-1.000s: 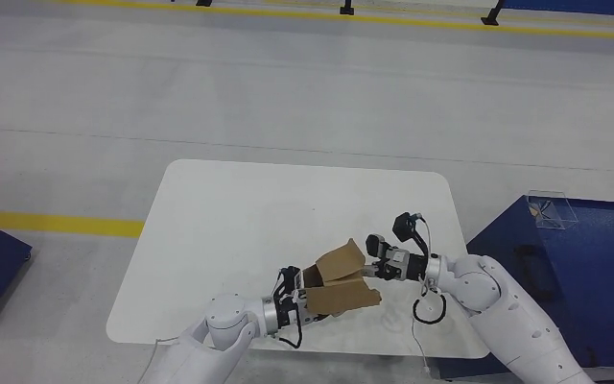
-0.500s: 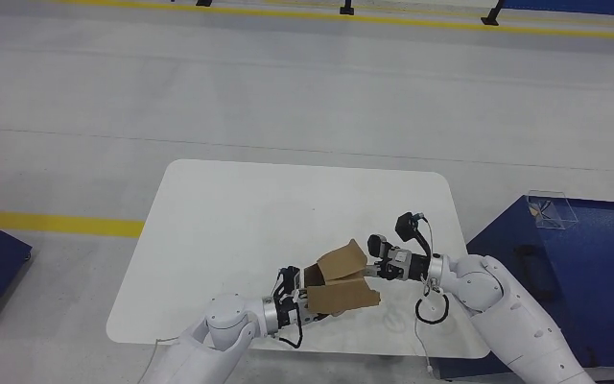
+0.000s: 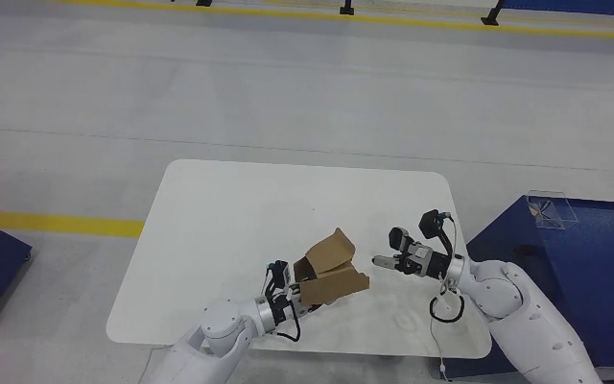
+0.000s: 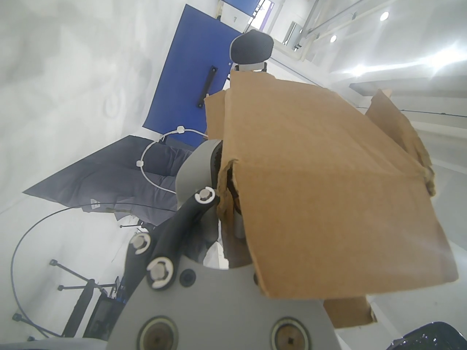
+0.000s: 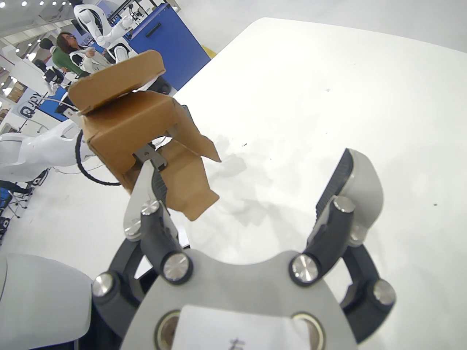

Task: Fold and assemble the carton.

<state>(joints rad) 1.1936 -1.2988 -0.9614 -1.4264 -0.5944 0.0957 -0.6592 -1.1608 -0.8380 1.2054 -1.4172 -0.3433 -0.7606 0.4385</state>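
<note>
Top view: the left gripper (image 3: pixel 291 288) is clamped on the carton (image 3: pixel 331 269), holding it off the table (image 3: pixel 240 211) near the front edge, while the right gripper (image 3: pixel 377 262) hangs apart from it, jaws spread and holding nothing. Left wrist view: a broad wall of the carton (image 4: pixel 321 191) runs across the gripper, with 1 finger (image 4: pixel 251 49) showing past its far edge, so the hold looks to be on a single panel; I would keep that grip firm and the box steady. Right wrist view: the carton (image 5: pixel 135 125) is half formed, 1 flap raised on top and loose flaps hanging below, and the open right gripper (image 5: pixel 251 169) faces the table beside it. The next fold probably needs the right fingers pressing a hanging flap along its crease, gently, so the box is not twisted out of the clamp.
</note>
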